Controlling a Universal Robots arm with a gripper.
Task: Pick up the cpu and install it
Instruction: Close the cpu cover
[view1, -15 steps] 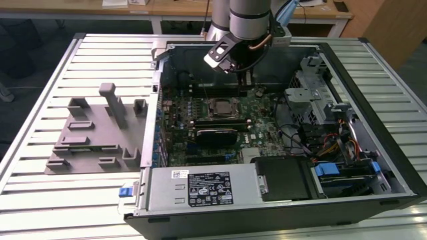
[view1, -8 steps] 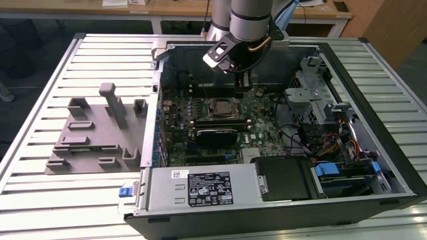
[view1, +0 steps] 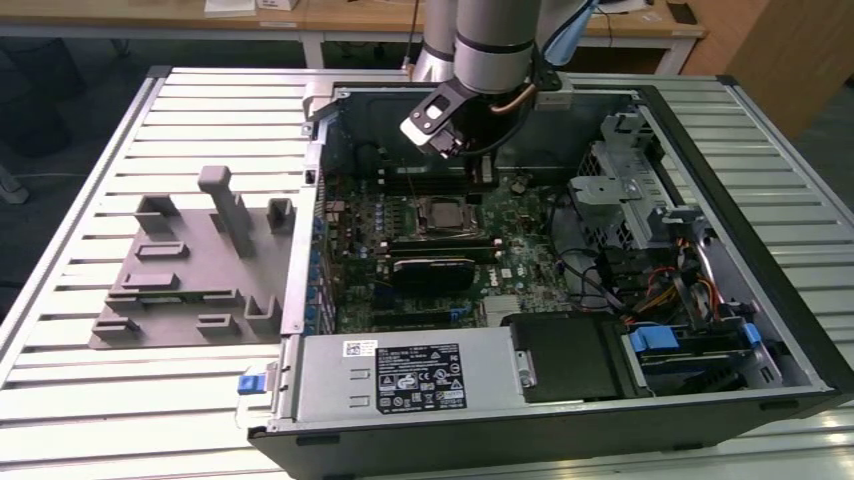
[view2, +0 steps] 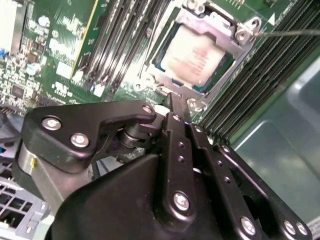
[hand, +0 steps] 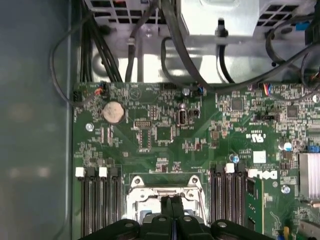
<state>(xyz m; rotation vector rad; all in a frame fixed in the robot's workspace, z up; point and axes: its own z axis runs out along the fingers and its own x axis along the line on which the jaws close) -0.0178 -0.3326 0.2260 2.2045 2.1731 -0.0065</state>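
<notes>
While the cpu (view2: 195, 54) lies flat in its socket on the green motherboard (hand: 165, 125), the gripper (view2: 173, 102) hangs over it with its 2 black fingers (hand: 167, 207) pressed together and nothing between them - a narrow, empty pinch.

In the exterior view the cpu (view1: 445, 213) sits near the middle of the open computer case (view1: 747, 200). The arm reaches down into the case just behind it, and the grey plate with upright blocks (view1: 187, 270) stands well apart on the table toward the exterior view's left.

In the second wrist view a metal frame (view2: 162, 80) rims the pale, silvery top of the chip, and a thin wire lever (view2: 285, 33) runs off from 1 corner. To my eye the chip is seated, though I cannot tell whether the frame is latched.

The relation that counts: the cpu lies below and slightly to one side of the fingertips, which overlap the near edge of the frame in the second wrist view. They look raised above it, not touching. The chip is close to square, so it offers no long axis. The seam between the fingers runs parallel to the memory slots (hand: 97, 200) on either side of the socket - squarely aligned with the chip's edges.
</notes>
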